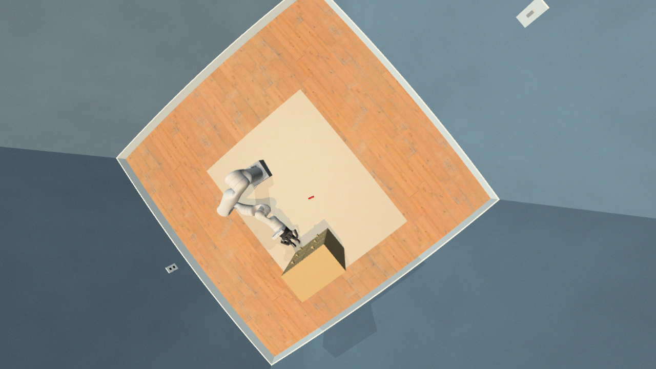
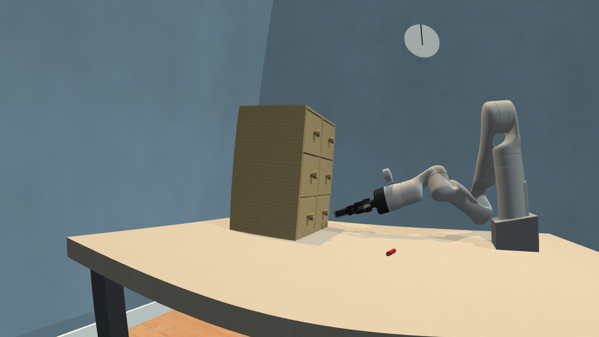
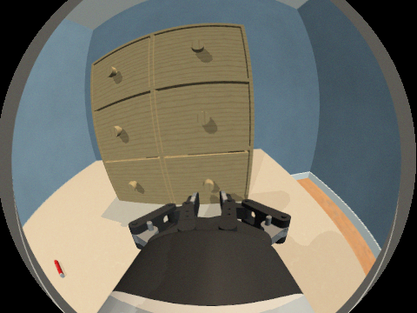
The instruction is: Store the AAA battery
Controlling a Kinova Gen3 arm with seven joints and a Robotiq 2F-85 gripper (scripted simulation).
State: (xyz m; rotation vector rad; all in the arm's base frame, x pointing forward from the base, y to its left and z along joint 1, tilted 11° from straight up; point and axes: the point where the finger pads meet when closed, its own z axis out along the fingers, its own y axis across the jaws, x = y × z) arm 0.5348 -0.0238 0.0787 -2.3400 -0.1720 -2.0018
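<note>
The wooden chest (image 1: 314,275) (image 2: 267,167) (image 3: 201,102) stands upright with six drawer fronts, all looking pushed in. What lies inside the drawers is hidden. The red AAA battery (image 1: 310,197) (image 2: 390,252) (image 3: 58,268) lies on the table, away from the chest. My gripper (image 1: 297,242) (image 2: 336,213) (image 3: 209,197) is partly open with nothing between its fingers. It points at the chest's front, tilted a little down, low above the table. In the wrist view the knob (image 3: 208,184) of the bottom right drawer shows just beyond the gap between the fingertips. The fingers look short of it.
The pale table top (image 1: 339,183) (image 2: 251,272) bears chest, battery and the arm's base (image 2: 514,232). Knobs stick out from every drawer front, such as the middle right knob (image 3: 203,118) and the bottom left knob (image 3: 133,185). The table's edge is close on the right in the wrist view.
</note>
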